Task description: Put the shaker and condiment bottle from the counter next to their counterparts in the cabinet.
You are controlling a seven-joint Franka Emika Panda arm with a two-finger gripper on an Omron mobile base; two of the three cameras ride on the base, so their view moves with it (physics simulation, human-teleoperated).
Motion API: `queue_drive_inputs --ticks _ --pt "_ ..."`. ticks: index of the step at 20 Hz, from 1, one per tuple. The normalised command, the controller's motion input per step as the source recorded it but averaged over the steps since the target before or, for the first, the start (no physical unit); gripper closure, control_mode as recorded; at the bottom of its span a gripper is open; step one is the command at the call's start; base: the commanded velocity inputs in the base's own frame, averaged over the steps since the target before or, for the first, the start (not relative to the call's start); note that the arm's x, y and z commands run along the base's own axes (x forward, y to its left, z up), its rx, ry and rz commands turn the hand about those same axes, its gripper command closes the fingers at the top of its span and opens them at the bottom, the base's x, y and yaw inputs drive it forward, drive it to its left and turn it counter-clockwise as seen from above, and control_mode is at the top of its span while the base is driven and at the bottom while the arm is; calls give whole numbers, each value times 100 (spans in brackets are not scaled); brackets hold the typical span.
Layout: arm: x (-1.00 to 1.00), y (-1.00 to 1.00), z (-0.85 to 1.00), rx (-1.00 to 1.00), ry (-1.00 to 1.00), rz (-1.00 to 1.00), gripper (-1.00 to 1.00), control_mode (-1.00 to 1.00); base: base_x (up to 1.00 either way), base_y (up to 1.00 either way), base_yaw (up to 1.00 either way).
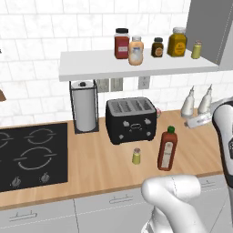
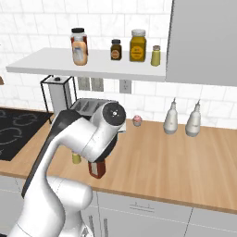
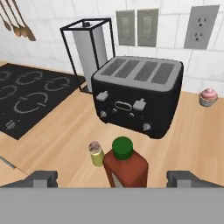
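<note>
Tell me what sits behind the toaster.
Behind the toaster: the paper towel holder to one side, a small cupcake to the other, wall outlets above. The counter strip directly behind it is covered.

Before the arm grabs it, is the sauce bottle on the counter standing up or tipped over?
Upright. The sauce bottle stands on its base on the counter, green cap at the top, beside the shaker.
</note>
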Motion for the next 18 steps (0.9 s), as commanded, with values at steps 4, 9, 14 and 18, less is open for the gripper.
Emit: queue_drive_inputs --ticks 4,9,14,18 --pt "-2 -11 -30 8 -13 7 -100 -100 0 0 0" --pt "0 -6 -14 1 -9 4 -100 -100 0 0 0" --pt "0 0 -31 0 -2 6 -100 -100 0 0 0" --pt "0 0 -29 2 1 2 -100 -100 0 0 0"
